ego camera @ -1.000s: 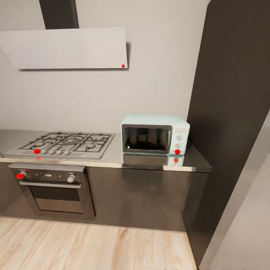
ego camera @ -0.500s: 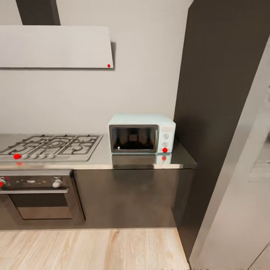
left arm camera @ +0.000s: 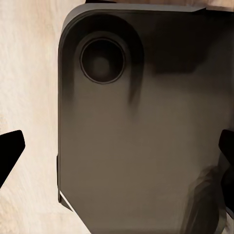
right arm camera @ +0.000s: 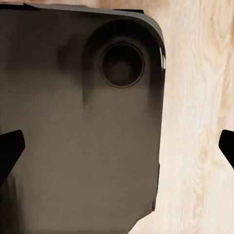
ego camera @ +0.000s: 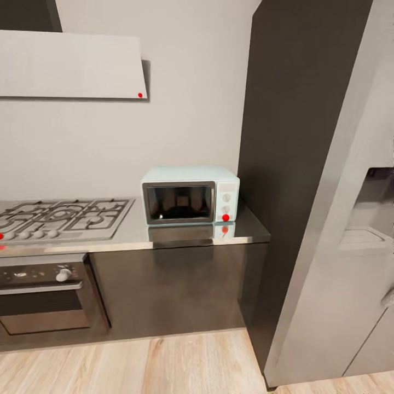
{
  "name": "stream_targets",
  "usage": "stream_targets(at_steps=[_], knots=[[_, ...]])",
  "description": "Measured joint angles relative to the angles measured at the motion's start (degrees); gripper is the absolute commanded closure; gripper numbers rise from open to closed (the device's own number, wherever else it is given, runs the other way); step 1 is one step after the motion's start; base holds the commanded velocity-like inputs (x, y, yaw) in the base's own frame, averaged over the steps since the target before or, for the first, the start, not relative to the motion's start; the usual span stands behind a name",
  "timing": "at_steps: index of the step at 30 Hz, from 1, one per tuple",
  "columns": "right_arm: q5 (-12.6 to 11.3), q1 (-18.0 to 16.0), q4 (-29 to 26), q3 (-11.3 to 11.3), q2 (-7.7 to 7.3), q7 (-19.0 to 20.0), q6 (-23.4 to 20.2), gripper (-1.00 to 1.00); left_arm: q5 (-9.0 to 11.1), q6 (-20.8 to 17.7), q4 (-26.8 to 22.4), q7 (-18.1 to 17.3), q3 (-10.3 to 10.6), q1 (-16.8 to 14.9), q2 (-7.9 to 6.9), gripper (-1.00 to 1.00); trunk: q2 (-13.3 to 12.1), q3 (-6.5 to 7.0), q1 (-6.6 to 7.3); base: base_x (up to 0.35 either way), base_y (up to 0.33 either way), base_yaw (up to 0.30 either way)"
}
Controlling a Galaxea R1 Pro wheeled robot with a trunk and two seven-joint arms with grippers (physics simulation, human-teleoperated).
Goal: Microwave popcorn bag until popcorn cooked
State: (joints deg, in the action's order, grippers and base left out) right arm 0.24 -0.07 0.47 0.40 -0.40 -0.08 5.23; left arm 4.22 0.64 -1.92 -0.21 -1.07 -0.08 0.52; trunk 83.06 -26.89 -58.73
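Camera swung right; kitchen scene slid left since a second ago.

Head view: microwave (ego camera: 190,195), door closed, on the countertop (ego camera: 164,232), hob (ego camera: 60,216) at 9 o'clock, fridge (ego camera: 350,230) at 3. Wrist views: left gripper (left arm camera: 117,156) and right gripper (right arm camera: 117,151) spread wide above the dark robot base (left arm camera: 146,146).

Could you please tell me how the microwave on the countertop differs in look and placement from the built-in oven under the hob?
The microwave is a pale mint-white box standing on the countertop, while the built-in oven is dark and set into the cabinets below it. The microwave's controls sit beside its window, with a red button lowest; the oven's knob panel runs above its door. The microwave looks smaller. Both have a dark glass front and both are shut.
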Motion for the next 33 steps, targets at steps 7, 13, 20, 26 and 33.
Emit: stream_targets(at_steps=[7,13,20,26,33], knots=[[0.0,0.0,0.0,0.08,0.07,0.0,-0.03,-1.0,0.0,0.0,0.0,0.01,0.0,0.0,0.0,-1.0,0.0,0.0,0.0,0.0,0.0,-0.004],[0.08,0.0,0.0,0.14,0.03,0.0,-0.05,-1.0,0.0,0.0,0.01,-0.01,0.0,0.0,0.0,-1.0,0.0,0.0,0.0,0.0,0.0,0.0],[0.16,-0.01,0.0,0.16,0.03,0.0,-0.04,-1.0,0.0,0.0,0.01,0.0,0.0,0.0,0.0,-1.0,0.0,0.0,0.0,0.0,0.0,0.163],[0.16,0.0,0.0,0.14,-0.02,0.0,-0.04,-1.0,0.0,0.0,0.01,0.0,0.0,0.0,0.0,-1.0,0.0,0.0,0.0,0.0,0.0,0.172],[0.16,0.0,0.0,0.16,-0.03,0.0,-0.03,-1.0,0.0,0.0,0.01,-0.03,0.0,0.02,0.03,-1.0,0.0,0.0,0.0,0.0,0.106,0.011]])
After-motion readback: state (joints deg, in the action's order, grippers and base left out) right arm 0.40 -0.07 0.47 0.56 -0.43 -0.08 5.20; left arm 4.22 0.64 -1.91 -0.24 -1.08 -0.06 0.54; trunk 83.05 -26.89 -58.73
